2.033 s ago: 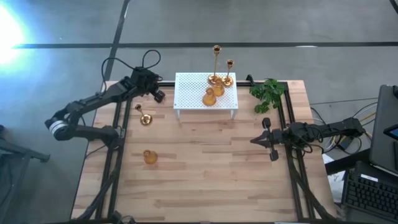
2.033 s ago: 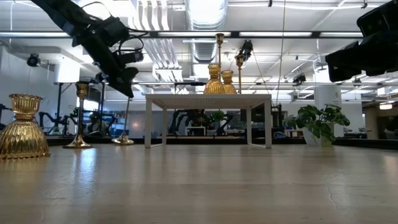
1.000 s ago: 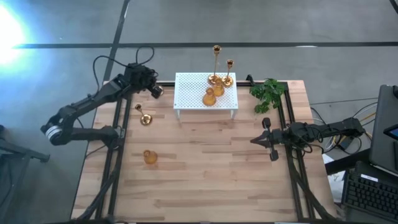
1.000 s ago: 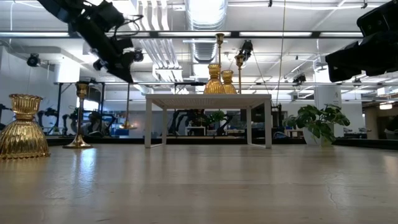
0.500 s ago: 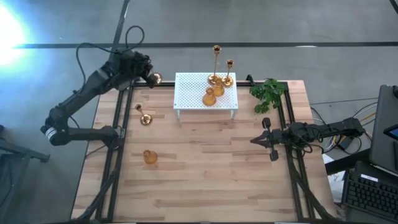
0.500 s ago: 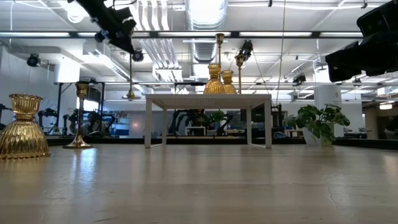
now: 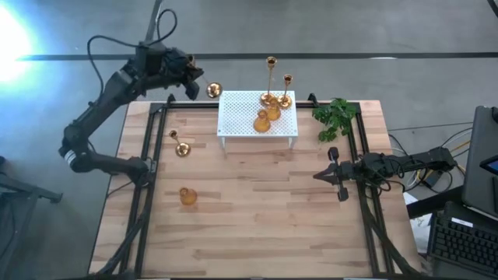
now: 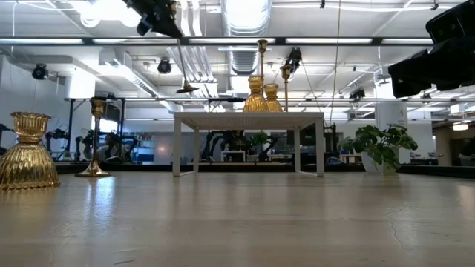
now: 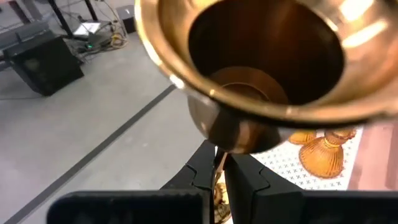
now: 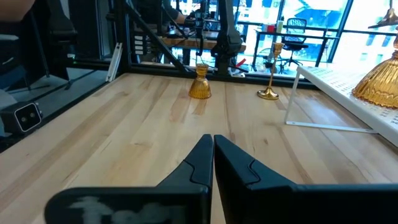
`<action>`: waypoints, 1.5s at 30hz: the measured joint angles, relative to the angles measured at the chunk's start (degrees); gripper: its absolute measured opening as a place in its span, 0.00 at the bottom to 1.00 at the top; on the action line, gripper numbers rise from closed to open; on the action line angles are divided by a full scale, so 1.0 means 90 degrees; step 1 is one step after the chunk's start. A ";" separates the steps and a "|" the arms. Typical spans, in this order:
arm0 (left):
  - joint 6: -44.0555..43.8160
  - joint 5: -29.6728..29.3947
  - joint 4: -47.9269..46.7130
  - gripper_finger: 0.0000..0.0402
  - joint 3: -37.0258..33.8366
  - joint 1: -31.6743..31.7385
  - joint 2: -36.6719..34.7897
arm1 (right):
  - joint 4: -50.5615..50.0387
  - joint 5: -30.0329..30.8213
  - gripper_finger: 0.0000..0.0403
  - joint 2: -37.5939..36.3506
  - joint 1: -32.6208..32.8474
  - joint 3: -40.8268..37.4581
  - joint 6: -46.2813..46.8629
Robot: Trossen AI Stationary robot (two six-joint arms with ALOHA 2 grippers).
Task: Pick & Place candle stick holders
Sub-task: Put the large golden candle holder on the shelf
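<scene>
My left gripper (image 7: pixel 192 78) is high over the table's far left corner, shut on a thin-stemmed gold candle stick holder whose round base (image 7: pixel 213 90) hangs left of the white perforated stand (image 7: pixel 257 117). In the low view the gripper (image 8: pixel 165 18) is at the top, and the stem and base (image 8: pixel 187 89) hang below it. Two tall holders (image 7: pixel 270 78) and two squat holders (image 7: pixel 263 121) stand on the stand. A thin holder (image 7: pixel 180 147) and a squat holder (image 7: pixel 187 196) stand on their bases on the table's left. My right gripper (image 7: pixel 319 176) is shut and empty at the right. My left gripper pinches the holder's thin stem (image 9: pixel 219 163) between its two fingers, just below the flared gold cup (image 9: pixel 267 68) at its top end. The fingers lie across the stem. The holder hangs below the fingers, slightly tilted, its base (image 8: pixel 187 89) clear of the table and the stand.
A green leafy sprig (image 7: pixel 335 118) lies at the far right corner. The wooden table's middle and near half (image 7: pixel 264 225) are bare. Black frame rails run along both sides. A keyboard and cables lie off the right edge.
My left gripper has risen and gone toward the far edge and to the right, toward the white stand. It has carried the thin holder up off the table, so that the holder now hangs clear, well above the stand's top.
</scene>
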 joint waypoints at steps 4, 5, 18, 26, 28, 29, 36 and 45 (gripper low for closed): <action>0.0142 0.0011 -0.0330 0.05 0.0614 -0.0032 0.0539 | 0.0000 -0.0001 0.02 0.0000 0.0000 0.0000 0.0000; 0.0180 0.0012 -0.0377 0.05 0.0758 -0.0053 0.0676 | 0.0000 0.0000 0.02 0.0000 0.0000 0.0000 0.0000; 0.0635 0.0027 -0.0753 0.05 0.1986 -0.0421 0.1957 | 0.0000 -0.0001 0.02 0.0000 0.0002 0.0000 0.0000; 0.0793 0.0222 -0.0883 0.05 0.2321 -0.0477 0.2399 | 0.0000 -0.0001 0.02 0.0002 0.0002 0.0000 0.0000; 0.0798 0.0248 -0.0883 0.05 0.2376 -0.0488 0.2468 | 0.0000 -0.0001 0.02 0.0002 0.0002 0.0000 0.0000; 0.0799 0.0290 -0.0881 0.05 0.2396 -0.0488 0.2489 | 0.0000 0.0001 0.02 0.0002 0.0002 0.0000 0.0000; 0.0854 0.0510 -0.0874 0.05 0.2598 -0.0495 0.2717 | 0.0000 -0.0001 0.02 0.0002 0.0002 0.0000 0.0000; 0.0996 0.0549 -0.0882 0.05 0.2817 -0.0604 0.3075 | 0.0000 -0.0001 0.02 0.0005 0.0002 0.0000 0.0000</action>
